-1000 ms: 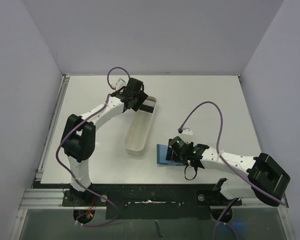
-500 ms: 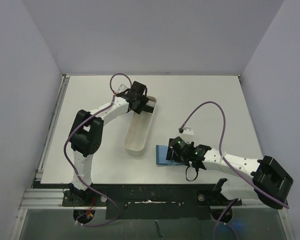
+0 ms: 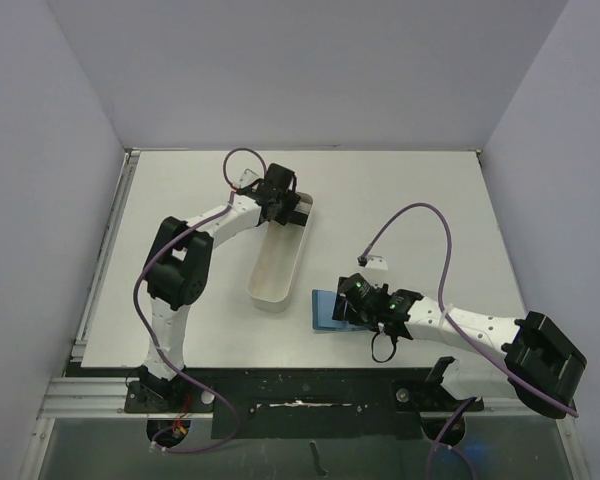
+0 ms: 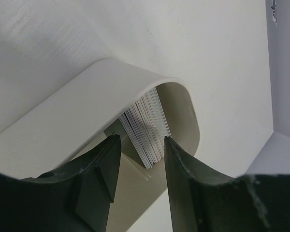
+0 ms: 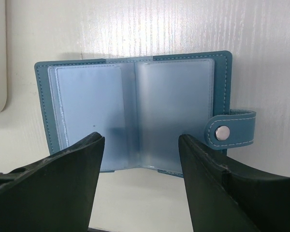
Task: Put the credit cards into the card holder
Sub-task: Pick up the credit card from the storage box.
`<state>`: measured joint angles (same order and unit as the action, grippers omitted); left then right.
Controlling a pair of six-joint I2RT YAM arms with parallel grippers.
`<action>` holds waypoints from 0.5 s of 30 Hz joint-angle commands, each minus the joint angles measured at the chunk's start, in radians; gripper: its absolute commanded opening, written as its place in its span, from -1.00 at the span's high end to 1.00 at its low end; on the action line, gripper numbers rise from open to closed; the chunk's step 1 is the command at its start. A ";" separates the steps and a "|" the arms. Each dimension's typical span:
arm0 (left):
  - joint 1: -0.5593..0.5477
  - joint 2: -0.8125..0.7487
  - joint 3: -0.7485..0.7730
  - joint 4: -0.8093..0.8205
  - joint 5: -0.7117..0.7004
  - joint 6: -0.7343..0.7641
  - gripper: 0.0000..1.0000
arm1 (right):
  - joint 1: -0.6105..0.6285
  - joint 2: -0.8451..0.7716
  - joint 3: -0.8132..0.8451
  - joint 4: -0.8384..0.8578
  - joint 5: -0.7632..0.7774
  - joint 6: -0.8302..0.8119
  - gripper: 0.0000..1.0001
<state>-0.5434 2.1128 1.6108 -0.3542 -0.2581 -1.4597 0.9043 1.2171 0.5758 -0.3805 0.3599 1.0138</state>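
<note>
Teal card holder point(image 5: 135, 116), one, open; one tray point(image 4: 87, 111) holds stacked credit cards point(image 4: 147, 128).

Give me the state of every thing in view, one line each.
card holder: open flat, snap tab undone, no card seen in its pockets.
credit cards: stacked on edge inside the tray.
tray: holds the cards at one end.
left gripper: open, above the cards.
right gripper: open, over the card holder.
</note>
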 commanded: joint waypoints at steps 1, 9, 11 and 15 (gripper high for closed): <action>0.013 0.010 0.010 0.037 -0.025 -0.013 0.22 | 0.004 -0.031 -0.004 0.002 0.046 0.013 -0.27; 0.017 0.009 -0.004 0.017 -0.021 -0.043 0.26 | 0.005 -0.036 -0.007 0.002 0.050 0.016 -0.27; 0.017 0.007 -0.015 0.020 -0.013 -0.051 0.26 | 0.005 -0.038 -0.008 0.002 0.050 0.017 -0.27; 0.017 0.013 -0.027 0.025 -0.010 -0.056 0.22 | 0.004 -0.039 -0.008 0.002 0.050 0.017 -0.27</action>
<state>-0.5396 2.1136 1.5993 -0.3401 -0.2523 -1.4975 0.9043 1.2087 0.5720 -0.3843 0.3649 1.0225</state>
